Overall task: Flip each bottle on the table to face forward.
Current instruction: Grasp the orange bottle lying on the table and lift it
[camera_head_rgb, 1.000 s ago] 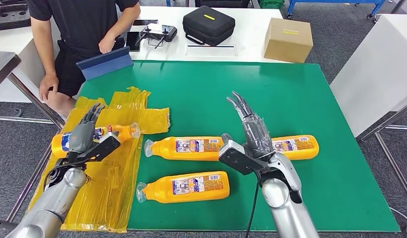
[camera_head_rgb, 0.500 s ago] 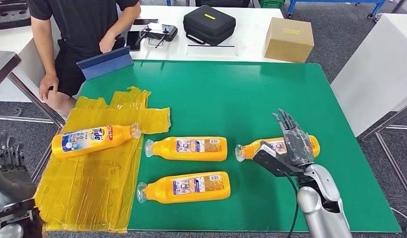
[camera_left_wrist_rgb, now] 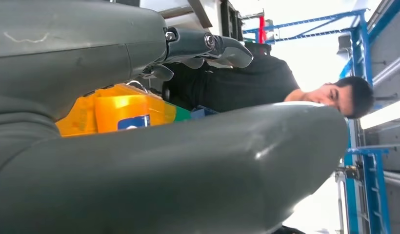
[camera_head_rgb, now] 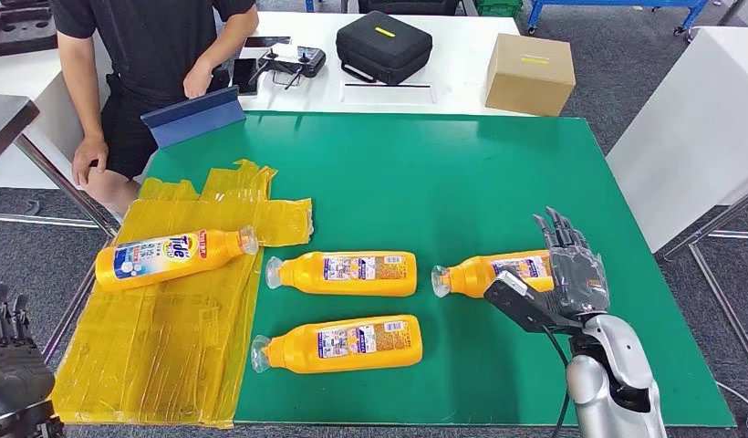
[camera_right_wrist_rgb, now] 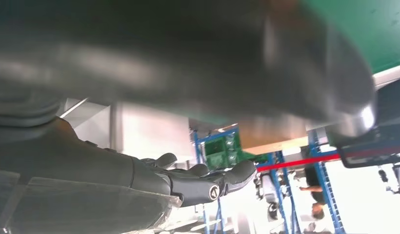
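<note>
We saw four orange bottles lying on their sides, one [camera_head_rgb: 170, 255] on yellow plastic sheeting [camera_head_rgb: 161, 347] at the left, three on the green table [camera_head_rgb: 425, 173], the right hand [camera_head_rgb: 571, 274] empty and spread over the rightmost bottle [camera_head_rgb: 484, 272], the left hand [camera_head_rgb: 10, 356] empty with fingers apart, a person [camera_head_rgb: 142, 55] sitting far left.

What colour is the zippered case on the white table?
Black with a yellow tag, the zippered case, clearest in the head view.

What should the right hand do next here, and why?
Probably reach back to the right-most bottle and roll it over. It shows its small-print back label, like the two middle bottles, while the right hand hovers open beside its base.
</note>
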Robot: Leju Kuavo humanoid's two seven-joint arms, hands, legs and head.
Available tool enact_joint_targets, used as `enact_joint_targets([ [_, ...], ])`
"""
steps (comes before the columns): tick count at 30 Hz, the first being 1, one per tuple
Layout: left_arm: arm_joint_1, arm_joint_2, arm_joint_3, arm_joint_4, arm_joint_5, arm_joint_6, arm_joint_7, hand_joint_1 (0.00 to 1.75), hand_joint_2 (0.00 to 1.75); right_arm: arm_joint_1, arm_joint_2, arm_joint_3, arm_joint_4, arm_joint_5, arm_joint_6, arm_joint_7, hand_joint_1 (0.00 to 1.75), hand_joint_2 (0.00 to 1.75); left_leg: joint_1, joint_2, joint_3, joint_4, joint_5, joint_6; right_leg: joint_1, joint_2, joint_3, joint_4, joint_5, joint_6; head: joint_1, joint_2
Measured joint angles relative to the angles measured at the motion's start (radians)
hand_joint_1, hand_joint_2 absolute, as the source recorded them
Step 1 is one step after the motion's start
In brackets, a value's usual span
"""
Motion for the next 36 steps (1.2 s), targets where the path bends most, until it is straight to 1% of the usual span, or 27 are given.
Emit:
enact_joint_targets([
  [4,-0.019,-0.029,0.017,0.019,-0.019,-0.019,0.0,0.0,0.0,0.016,0.048,-0.034,-0.036,0.066,0.023,-0.002,0.0,1.75,0.0,0.0,0.0,0.0,0.0,0.0,0.0,0.0,0.0,0.0,0.0,0.0,0.0,0.0],
  [10,-0.055,-0.05,0.018,0.051,-0.048,-0.019,0.001,0.0,0.0,0.027,0.104,-0.054,-0.066,0.158,0.033,0.007,0.0,1.75,0.0,0.0,0.001,0.0,0.0,0.0,0.0,0.0,0.0,0.0,0.0,0.0,0.0,0.0],
  [13,-0.073,-0.053,0.018,0.074,-0.052,-0.02,0.0,0.0,0.0,0.032,0.118,-0.057,-0.07,0.191,0.043,0.009,0.0,1.75,0.0,0.0,0.001,0.0,0.0,0.0,0.0,0.0,0.0,0.0,0.0,0.0,0.0,0.0],
  [17,-0.097,-0.055,0.018,0.104,-0.053,-0.021,-0.006,0.0,0.0,0.034,0.12,-0.06,-0.068,0.213,0.048,0.01,0.0,1.75,0.0,0.0,0.001,0.0,0.0,0.0,0.0,0.0,0.0,0.0,0.0,0.0,0.0,0.0],
  [23,-0.134,-0.055,0.018,0.15,-0.053,-0.026,-0.014,0.0,0.0,0.035,0.101,-0.066,-0.041,0.252,0.08,0.025,0.0,1.75,0.0,0.0,0.001,0.0,0.0,0.0,0.0,0.0,0.0,0.0,0.0,0.0,0.0,0.0],
  [30,-0.157,-0.055,0.018,0.188,-0.053,-0.031,-0.019,0.0,0.0,0.038,0.056,-0.072,0.024,0.276,0.087,0.036,0.0,1.75,0.0,0.0,0.001,0.0,0.0,0.0,0.0,0.0,0.0,0.0,0.0,0.0,0.0,0.0],
  [33,-0.16,-0.055,0.018,0.196,-0.051,-0.03,-0.023,0.0,0.0,0.029,0.023,-0.071,0.071,0.276,0.089,0.037,0.0,1.75,0.0,0.0,0.0,0.0,0.0,0.0,0.0,0.0,0.001,0.0,0.0,0.0,0.0,0.0],
  [36,-0.159,-0.055,0.02,0.198,-0.043,-0.027,-0.027,0.0,0.0,-0.004,-0.019,-0.07,0.147,0.271,0.088,0.033,0.0,1.75,0.0,0.0,0.0,0.0,0.0,0.0,0.0,0.0,0.001,0.0,0.0,0.0,0.0,0.0],
])
